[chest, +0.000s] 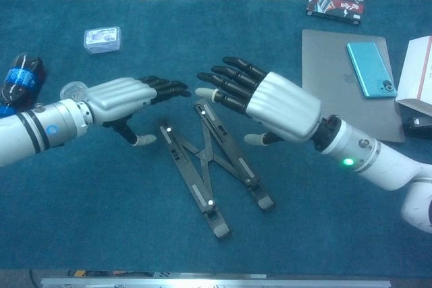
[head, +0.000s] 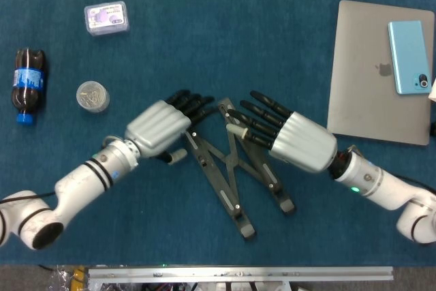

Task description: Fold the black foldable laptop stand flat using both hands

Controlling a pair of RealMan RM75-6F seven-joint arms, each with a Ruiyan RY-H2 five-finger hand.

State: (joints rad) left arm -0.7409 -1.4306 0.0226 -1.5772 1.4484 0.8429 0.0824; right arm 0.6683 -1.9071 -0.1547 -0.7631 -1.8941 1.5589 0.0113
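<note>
Centrally, black folding metal laptop stand lies crossed on blue cloth table; left hand and right hand hover above its far end, fingers apart, holding nothing.

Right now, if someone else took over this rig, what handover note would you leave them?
Left hand: open, holds nothing, fingers stretched toward the stand's far left end.
Right hand: open, holds nothing, fingers spread above the stand's far right end.
Black laptop stand: lies on the blue table between the hands, its arms crossed in an X, not folded flat.
Done: both hands brought to the stand.
Left: grip both sides and fold the arms together.
</note>
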